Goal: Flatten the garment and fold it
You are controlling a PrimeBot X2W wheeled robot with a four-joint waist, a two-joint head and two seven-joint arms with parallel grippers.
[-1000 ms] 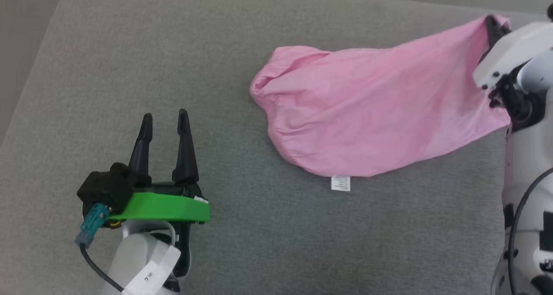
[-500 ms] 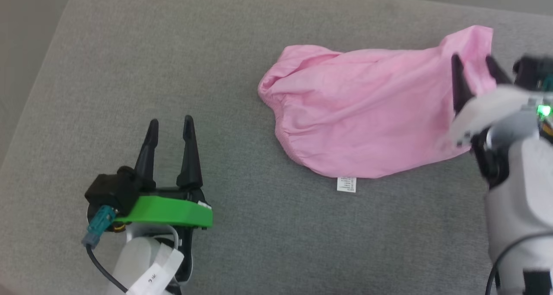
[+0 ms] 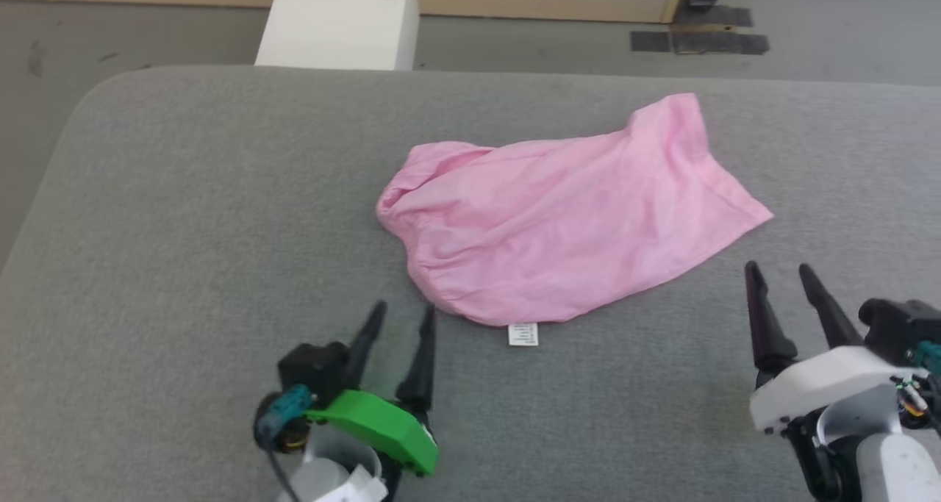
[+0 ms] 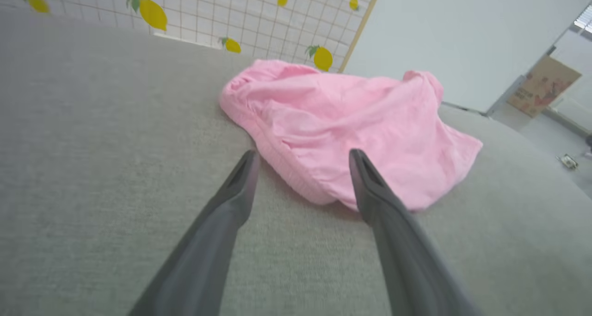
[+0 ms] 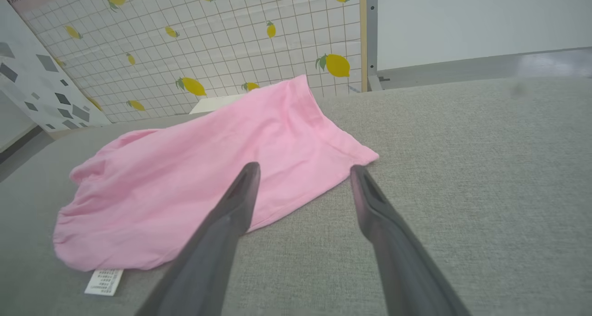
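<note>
Both arms stand ready over the pink garment. My left gripper, low and left of centre in the head frame, has its two dark fingers spread wide with nothing between them. Its tips sit just short of the gathered waistband. My right gripper, at the lower right, is spread just as wide and equally empty, a little below the hemmed corner and apart from it.

Between them, the garment lies loose on the grey surface, mid-frame. It slants from the bunched waistband at centre-left up to a peaked hem at the upper right. Its white care label pokes out from the lower edge.

I judge the job to be in its flattening step. The cloth is spread out but puffy at the waistband and faintly creased, and no fold has been made.

The next move, as I read it, calls for a low pinch at each end, waistband on the left and hem corner on the right. A gentle pull apart should then draw the cloth flat without dragging it.
</note>
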